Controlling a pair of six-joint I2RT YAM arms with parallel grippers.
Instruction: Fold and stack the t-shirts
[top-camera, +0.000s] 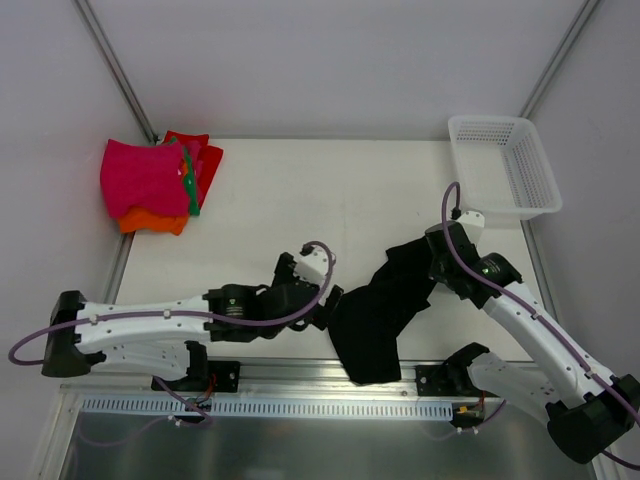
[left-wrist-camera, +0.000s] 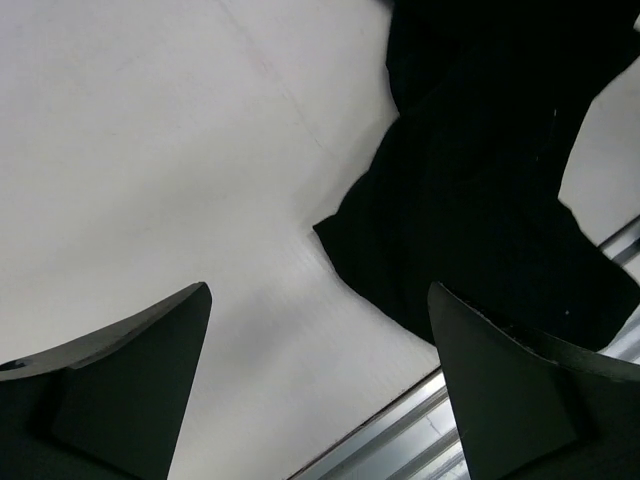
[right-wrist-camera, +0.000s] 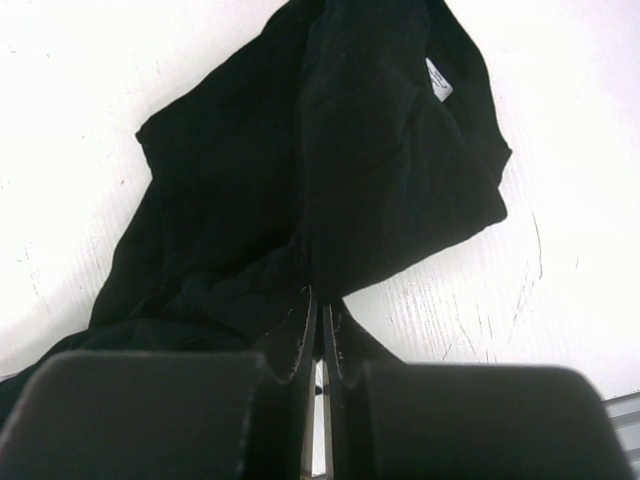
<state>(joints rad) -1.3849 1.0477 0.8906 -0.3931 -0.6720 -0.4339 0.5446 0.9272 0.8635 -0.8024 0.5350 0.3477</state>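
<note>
The black t-shirt (top-camera: 385, 305) lies crumpled on the white table right of centre, its lower end reaching over the front rail. My left gripper (top-camera: 323, 308) is open just left of it; in the left wrist view the gripper (left-wrist-camera: 318, 290) has bare table between its fingers and the black t-shirt (left-wrist-camera: 480, 180) beyond the right finger. My right gripper (top-camera: 442, 252) is shut on the shirt's upper right edge. The right wrist view shows the gripper (right-wrist-camera: 320, 292) pinching the black t-shirt (right-wrist-camera: 330, 150), whose white neck label (right-wrist-camera: 438, 80) faces up. Folded pink (top-camera: 145, 178), orange (top-camera: 155, 222), red (top-camera: 200, 150) and green (top-camera: 188, 182) t-shirts are piled at the far left.
A white mesh basket (top-camera: 490, 119) stands at the far right corner. An aluminium rail (top-camera: 300, 372) runs along the table's front edge, close to the left gripper. Metal frame posts rise at both back corners.
</note>
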